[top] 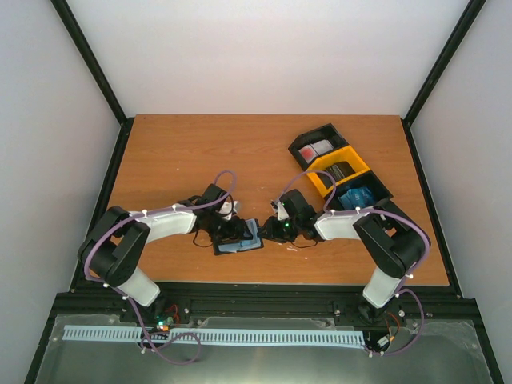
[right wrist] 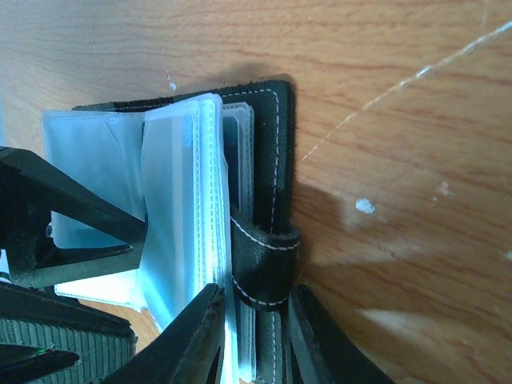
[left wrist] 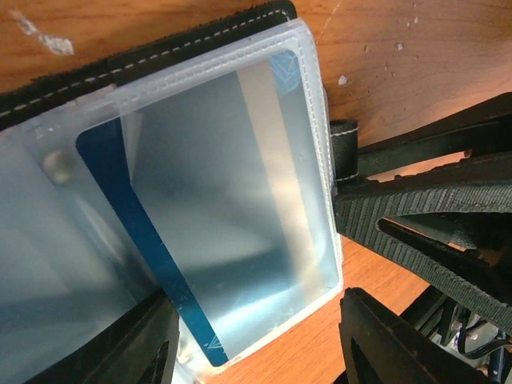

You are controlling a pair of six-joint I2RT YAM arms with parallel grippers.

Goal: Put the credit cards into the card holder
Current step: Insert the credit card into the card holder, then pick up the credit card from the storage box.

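The left gripper (left wrist: 258,320) is seen with its jaws part open, the lower edge of a clear plastic sleeve (left wrist: 316,160) lying across the gap between the fingers. Inside that sleeve a blue rectangular plastic credit card (left wrist: 200,240) is lodged at a slant, one corner reaching the sleeve's lower edge. The sleeve belongs to the black leather-like folding card holder (right wrist: 276,144) with white stitching, which is laid open on the brown wooden table (top: 200,152) just in front of the two arms. The right gripper (right wrist: 256,300) is part open at the card holder's edge by its black strap (right wrist: 268,264) — the cover and a few sleeves are not clamped between the fingers. Well apart, at the table's far right, a joined row of black and yellow plastic trays (top: 320,186) is set: red-and-white cards (top: 314,150) are held in the farthest tray, dark grey cards (top: 342,170) in the yellow middle one, and light blue cards (top: 354,198) in the nearest.
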